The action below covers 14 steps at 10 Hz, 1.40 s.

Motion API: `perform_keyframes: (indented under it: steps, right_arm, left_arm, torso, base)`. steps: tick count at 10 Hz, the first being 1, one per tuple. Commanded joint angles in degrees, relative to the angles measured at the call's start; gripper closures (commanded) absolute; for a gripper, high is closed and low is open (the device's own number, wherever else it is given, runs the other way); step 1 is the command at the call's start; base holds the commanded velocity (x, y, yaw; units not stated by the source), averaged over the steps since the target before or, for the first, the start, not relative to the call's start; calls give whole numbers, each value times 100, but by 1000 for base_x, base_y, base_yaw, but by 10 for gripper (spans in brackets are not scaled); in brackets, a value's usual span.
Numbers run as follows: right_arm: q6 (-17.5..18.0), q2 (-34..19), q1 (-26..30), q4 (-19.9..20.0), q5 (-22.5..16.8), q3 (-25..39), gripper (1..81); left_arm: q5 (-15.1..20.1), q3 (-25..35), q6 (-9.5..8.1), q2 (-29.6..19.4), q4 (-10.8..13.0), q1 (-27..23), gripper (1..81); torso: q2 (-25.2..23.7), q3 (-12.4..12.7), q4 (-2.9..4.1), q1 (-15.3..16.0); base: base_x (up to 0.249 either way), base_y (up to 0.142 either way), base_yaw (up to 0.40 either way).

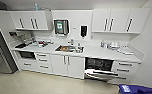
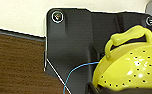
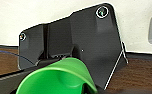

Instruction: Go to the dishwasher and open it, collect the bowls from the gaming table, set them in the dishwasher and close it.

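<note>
- The dishwasher (image 1: 100, 68) is sitting under the white worktop (image 1: 97, 51) toward the right end of the kitchen run, its door hanging open and tilted down, the dark inside with a rack showing faintly.
- The sink (image 1: 69, 48) is lying in the worktop's middle; small items around it are blurring together and cannot be told apart.
- A blue bin (image 1: 138, 89) is being cut off by the lower right corner of the head view.
- A tall steel-coloured unit (image 1: 0, 50) is running off the left edge, only partly seen.
- In the left wrist view, the yellow-green bowl (image 2: 130, 67), perforated and with a looped handle, is sitting large right against the left tool; its lower part is running out of view, and whether the tool is clamping it cannot be told.
- A thin blue cable (image 2: 77, 72) is curving past the dark plate beside that bowl.
- In the right wrist view, the bright green bowl (image 3: 59, 78) is showing its rim and hollow close against the right tool, its lower half cut off; that tool's state cannot be told either.
</note>
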Motion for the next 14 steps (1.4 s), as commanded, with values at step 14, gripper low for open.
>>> perform_keyframes:
  steps: [14]
  right_arm:
    - [-21, -66, 254, -32, -323, 41, 811]
  left_arm:
    - [283, -27, 45, -65, 35, -211, 811]
  torso:
    - [0, 0, 0, 1]
  base:
    - [135, -64, 0]
